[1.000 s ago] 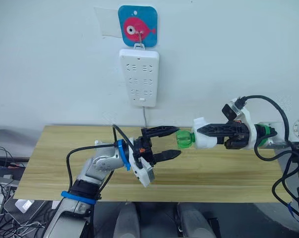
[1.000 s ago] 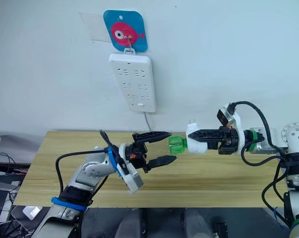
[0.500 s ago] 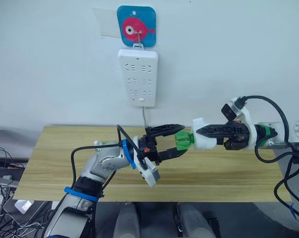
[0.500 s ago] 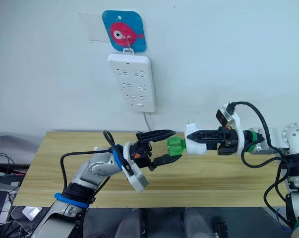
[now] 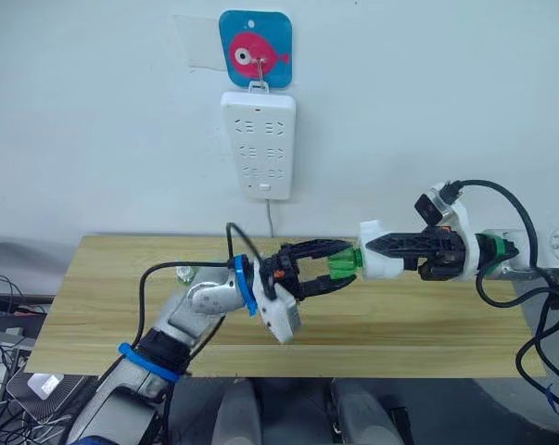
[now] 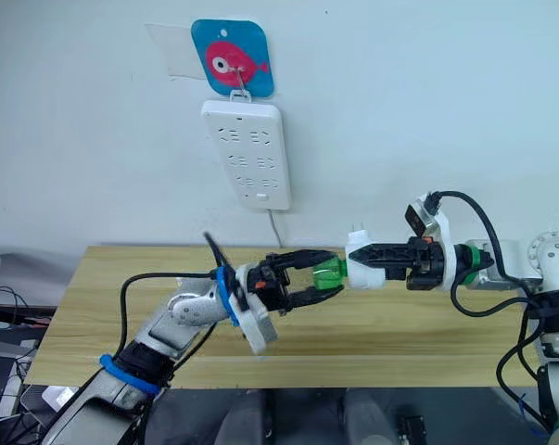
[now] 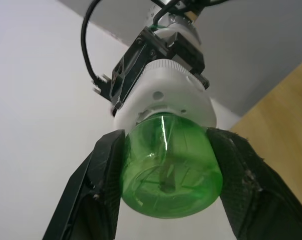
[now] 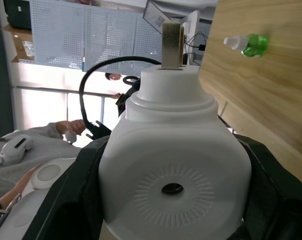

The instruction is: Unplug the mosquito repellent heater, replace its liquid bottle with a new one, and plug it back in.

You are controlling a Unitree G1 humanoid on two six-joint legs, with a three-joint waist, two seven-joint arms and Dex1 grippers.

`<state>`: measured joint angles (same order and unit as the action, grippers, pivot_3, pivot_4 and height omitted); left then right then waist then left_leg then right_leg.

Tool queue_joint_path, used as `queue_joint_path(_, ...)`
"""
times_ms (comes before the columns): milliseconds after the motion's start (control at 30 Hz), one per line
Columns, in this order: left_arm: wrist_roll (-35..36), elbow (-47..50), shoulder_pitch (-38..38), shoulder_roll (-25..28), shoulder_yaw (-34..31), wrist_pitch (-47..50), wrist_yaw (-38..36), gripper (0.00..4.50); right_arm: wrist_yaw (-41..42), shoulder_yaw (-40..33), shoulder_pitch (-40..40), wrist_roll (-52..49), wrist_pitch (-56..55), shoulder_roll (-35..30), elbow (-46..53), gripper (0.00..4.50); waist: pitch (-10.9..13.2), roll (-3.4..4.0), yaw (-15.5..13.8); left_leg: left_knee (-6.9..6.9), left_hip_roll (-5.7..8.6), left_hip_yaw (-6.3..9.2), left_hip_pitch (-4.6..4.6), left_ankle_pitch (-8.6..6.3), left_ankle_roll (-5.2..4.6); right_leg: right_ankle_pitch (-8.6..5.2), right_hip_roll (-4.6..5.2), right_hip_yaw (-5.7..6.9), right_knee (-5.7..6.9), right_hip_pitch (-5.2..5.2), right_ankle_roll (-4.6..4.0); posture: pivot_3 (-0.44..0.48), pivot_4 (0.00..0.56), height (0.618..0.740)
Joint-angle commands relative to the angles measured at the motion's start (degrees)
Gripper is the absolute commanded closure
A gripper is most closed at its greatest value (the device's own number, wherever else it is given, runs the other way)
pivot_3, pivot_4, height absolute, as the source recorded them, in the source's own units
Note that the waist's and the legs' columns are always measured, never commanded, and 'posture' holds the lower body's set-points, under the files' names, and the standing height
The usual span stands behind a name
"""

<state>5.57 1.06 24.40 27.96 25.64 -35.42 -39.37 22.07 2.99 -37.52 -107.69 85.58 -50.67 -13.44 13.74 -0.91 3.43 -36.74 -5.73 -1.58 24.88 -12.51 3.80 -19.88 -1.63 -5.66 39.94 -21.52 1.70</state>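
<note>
The mosquito repellent heater (image 5: 383,260) is held in the air above the wooden tabletop (image 5: 94,306) by the right gripper (image 5: 376,245), whose black fingers (image 8: 85,185) are closed against the white body from both sides, as is seen in the right wrist view, where the round vent hole faces the camera and the metal prongs stick out beyond the body. The heater is turned on its side, with its liquid bottle (image 5: 344,262) projecting from it towards the robot's left. The green bottle is seated in the heater's base, and a thin rod can be made out inside it through the translucent bottom in the left wrist view. The left gripper (image 5: 342,264) is placed around this bottle, with one finger above and one below it in the head views. In the left wrist view the two black fingers (image 7: 95,195) are seen at either side of the green bottle (image 7: 170,167), closed in to its width and apparently touching its wall, though firm contact cannot be confirmed. The new one (image 8: 249,44), with its white cap, is seen standing upright on the tabletop in the right wrist view, well apart from the heater; in the left eye view a small green shape (image 5: 185,273) is partly hidden behind the left arm. On the wall behind the tabletop a white power strip (image 5: 259,143) is hung from a hook with a fish picture (image 5: 255,49), its cord running down behind the tabletop.
</note>
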Motion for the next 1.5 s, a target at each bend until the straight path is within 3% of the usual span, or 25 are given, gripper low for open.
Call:
queue_joint_path(33, 30.0, 12.6, 0.2, 1.9, -2.6, 35.5, -0.4, 2.28, 2.7, -1.3, 0.5, 0.4, 2.1, -1.7, 2.3, 1.48, 0.0, 0.01, 0.0, -0.01, 0.00, 0.04, 0.00, 0.00, -0.01, 0.00, 0.00, 0.02, 0.02, 0.00, 0.00, -0.120, 0.244, 0.740)
queue_joint_path(67, 38.4, 15.2, 0.4, 2.7, -3.8, 44.8, 0.7, 2.28, 3.3, -1.4, 0.6, 0.9, 2.4, -1.9, 2.5, 1.48, 0.0, 0.00, 0.1, -0.03, 0.01, 0.09, 0.00, -0.04, -0.08, 0.00, 0.00, 0.04, 0.03, 0.01, 0.00, -0.119, 0.244, 0.740)
queue_joint_path(133, 65.0, 16.5, 1.5, 5.4, -6.9, 63.5, 5.7, 2.28, 4.2, -1.5, 0.8, 1.6, 2.8, -2.1, 3.1, 1.48, 0.0, -0.01, 0.2, -0.07, -0.01, 0.21, -0.03, -0.08, -0.14, -0.01, -0.07, 0.10, 0.05, 0.06, 0.01, -0.114, 0.244, 0.740)
queue_joint_path(200, 87.5, 13.4, 2.4, 7.4, -9.6, 74.9, 10.2, 2.28, 4.8, -1.4, 1.0, 2.1, 2.8, -2.0, 4.0, 1.48, 0.0, -0.01, 0.5, -0.11, -0.01, 0.35, -0.03, -0.08, -0.15, -0.02, -0.11, 0.17, 0.08, 0.09, 0.01, -0.114, 0.244, 0.740)
queue_joint_path(267, 99.9, 10.0, 2.6, 8.3, -11.4, 81.1, 14.1, 2.28, 5.4, -1.4, 1.0, 2.7, 2.8, -2.0, 4.5, 1.48, 0.1, -0.02, 1.0, -0.13, 0.03, 0.46, -0.03, -0.09, -0.16, -0.03, -0.13, 0.18, 0.06, 0.09, 0.04, -0.117, 0.246, 0.740)
queue_joint_path(333, 106.0, 6.6, 1.8, 9.2, -12.8, 86.8, 14.9, 2.28, 6.3, -1.6, 0.7, 3.2, 3.2, -2.4, 4.4, 1.48, 0.1, -0.04, 1.3, -0.15, 0.07, 0.45, -0.02, -0.09, -0.16, -0.03, -0.13, 0.16, 0.04, 0.09, 0.04, -0.120, 0.249, 0.740)
queue_joint_path(500, 107.0, 4.6, -1.1, 11.0, -15.8, 94.8, 14.2, 2.28, 8.4, -3.2, 0.6, 7.1, 4.2, -4.4, 2.4, 1.48, 0.1, -0.02, 1.3, -0.16, 0.05, 0.41, -0.02, 0.03, 0.04, -0.03, -0.17, 0.14, 0.01, 0.08, 0.03, -0.127, 0.248, 0.740)
queue_joint_path(633, 104.0, 5.9, -3.5, 11.7, -18.7, 97.3, 13.7, 2.28, 12.0, -5.0, 2.1, 17.6, 3.1, -7.4, -0.8, 1.48, 0.1, -0.02, 1.2, -0.16, 0.05, 0.33, -0.03, 0.04, 0.06, -0.03, -0.16, 0.10, -0.01, 0.08, 0.03, -0.118, 0.252, 0.740)
queue_joint_path(733, 101.9, 6.7, -5.4, 11.7, -20.8, 98.0, 13.8, 2.28, 12.5, -3.1, 2.6, 30.9, -3.8, -8.2, -4.0, 1.48, 0.1, -0.03, 1.1, -0.16, 0.04, 0.30, -0.03, 0.04, 0.07, -0.03, -0.16, 0.09, -0.03, 0.08, 0.03, -0.114, 0.254, 0.740)
queue_joint_path(833, 100.0, 7.5, -7.6, 11.3, -22.4, 98.4, 14.0, 2.28, 12.2, 4.6, 3.9, 49.7, -15.2, -8.8, -6.2, 1.48, 0.1, -0.03, 1.2, -0.15, 0.04, 0.25, -0.05, 0.04, 0.07, -0.04, -0.16, 0.04, -0.03, 0.06, 0.04, -0.107, 0.253, 0.740)
queue_joint_path(1000, 97.7, 9.7, -9.1, 10.1, -23.4, 98.6, 14.2, 2.28, 11.3, 12.5, 3.7, 72.0, -28.2, -7.3, -15.7, 1.48, 0.2, 0.04, 1.0, -0.12, 0.04, 0.15, -0.05, 0.05, 0.08, -0.04, -0.16, -0.05, -0.05, -0.02, 0.03, -0.086, 0.254, 0.740)
queue_joint_path(1233, 97.4, 11.1, -10.3, 9.6, -24.7, 99.0, 15.2, 2.28, 15.0, 13.3, 2.0, 85.9, -34.6, -4.8, -26.0, 1.48, 0.2, 0.09, 0.7, -0.12, 0.03, 0.02, -0.12, 0.05, 0.10, -0.03, -0.13, -0.17, -0.03, 0.00, 0.02, -0.070, 0.264, 0.740)
queue_joint_path(1500, 97.5, 12.3, -11.0, 9.0, -25.1, 99.1, 16.3, 2.28, 17.9, 11.2, -1.1, 92.6, -35.3, 0.8, -31.9, 1.48, 0.2, 0.09, 0.1, -0.13, 0.04, 0.02, -0.13, 0.05, 0.10, -0.03, -0.13, -0.18, -0.04, 0.05, 0.02, -0.066, 0.272, 0.740)
